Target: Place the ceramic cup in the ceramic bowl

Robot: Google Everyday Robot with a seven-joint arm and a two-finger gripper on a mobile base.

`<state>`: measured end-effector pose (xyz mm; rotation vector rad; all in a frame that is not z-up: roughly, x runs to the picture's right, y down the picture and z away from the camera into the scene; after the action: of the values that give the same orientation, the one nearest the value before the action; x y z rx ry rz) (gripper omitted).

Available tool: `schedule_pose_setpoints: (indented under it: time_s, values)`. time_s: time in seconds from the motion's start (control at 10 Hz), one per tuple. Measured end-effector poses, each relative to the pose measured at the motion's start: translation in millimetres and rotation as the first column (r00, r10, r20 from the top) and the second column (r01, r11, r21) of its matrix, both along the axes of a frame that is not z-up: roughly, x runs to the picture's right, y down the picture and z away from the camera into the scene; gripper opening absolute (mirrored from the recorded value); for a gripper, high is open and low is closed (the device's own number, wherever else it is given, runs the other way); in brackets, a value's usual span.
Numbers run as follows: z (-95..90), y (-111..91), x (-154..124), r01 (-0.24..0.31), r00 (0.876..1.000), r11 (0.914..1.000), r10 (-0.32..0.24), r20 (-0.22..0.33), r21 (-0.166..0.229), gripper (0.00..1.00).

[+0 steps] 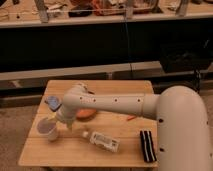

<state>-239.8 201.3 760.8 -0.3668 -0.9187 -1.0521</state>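
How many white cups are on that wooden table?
1. The small white cylindrical ceramic cup stands at the left of the table, just under the robot's pincer, left of the round orange-brown bowl. The arm covers part of the table, so another may be hidden.

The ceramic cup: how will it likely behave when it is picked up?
The ceramic cup looks rigid, probably brittle if dropped. Standing upright and narrow, it may tip if the gripper, close above it, nudges its side. Its smooth white wall could be slippery.
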Motion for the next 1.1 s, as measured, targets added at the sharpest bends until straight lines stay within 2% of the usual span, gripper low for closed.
schedule_pose_setpoints:
  time_s: [0.3, 0.4, 0.7, 0.9, 1.1]
  values:
    - [0.7, 0.5, -3.9, 0.003, 1.0, 1.0, -0.003, 0.011, -0.007, 0.75]
    - [1.9, -0.4, -4.1, 0.002, 1.0, 0.9999, -0.002, 0.013, -0.012, 0.63]
    - [3.0, -0.6, -6.6, 0.003, 1.0, 0.9998, -0.002, 0.019, -0.021, 0.54]
    - [3.7, -0.1, -8.7, 0.003, 1.0, 0.9997, -0.003, 0.023, -0.024, 0.39]
    - [6.8, 3.8, -8.6, 0.001, 1.0, 0.9997, -0.001, 0.019, -0.023, 0.14]
